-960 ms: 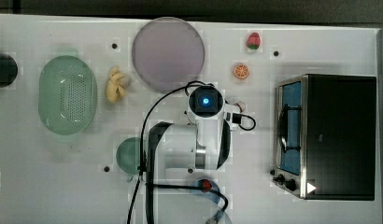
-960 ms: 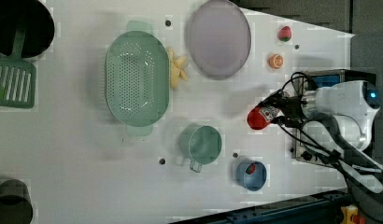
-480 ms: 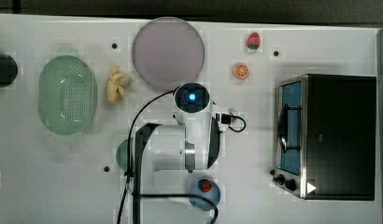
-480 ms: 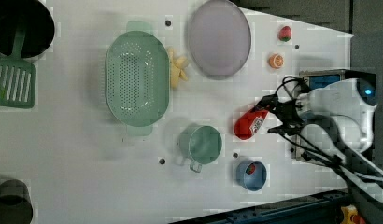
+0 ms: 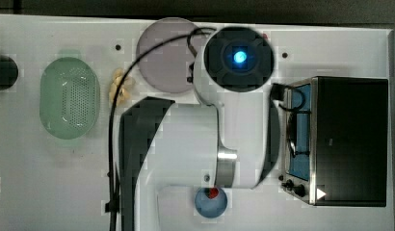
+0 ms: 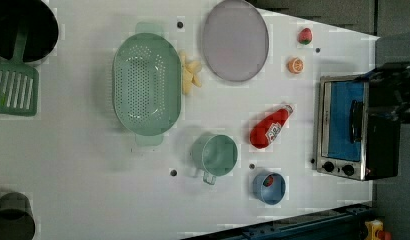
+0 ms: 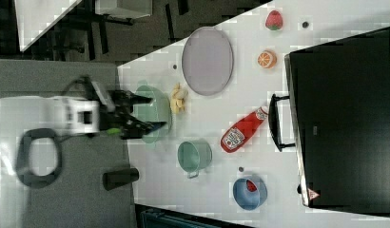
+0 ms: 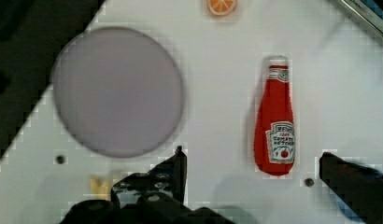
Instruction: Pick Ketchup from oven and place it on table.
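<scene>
The ketchup, a red squeeze bottle with a white label and cap, lies on its side on the white table. It rests between the green mug and the oven, cap end pointing toward the oven. The right view shows the ketchup just in front of the oven handle. My gripper is open and holds nothing, and the ketchup lies free below its spread fingers. In the right view my gripper hangs raised over the table. The arm covers the table's middle in the top view.
A green colander, yellow fruit pieces, a grey plate, an orange slice and a strawberry lie about. A green mug and a blue bowl sit near the ketchup. A black pot and a green spatula are at the left view's left.
A second ago the gripper held the ketchup close to the oven. It brought the bottle down and let it go. The arm has since risen toward the top camera.
</scene>
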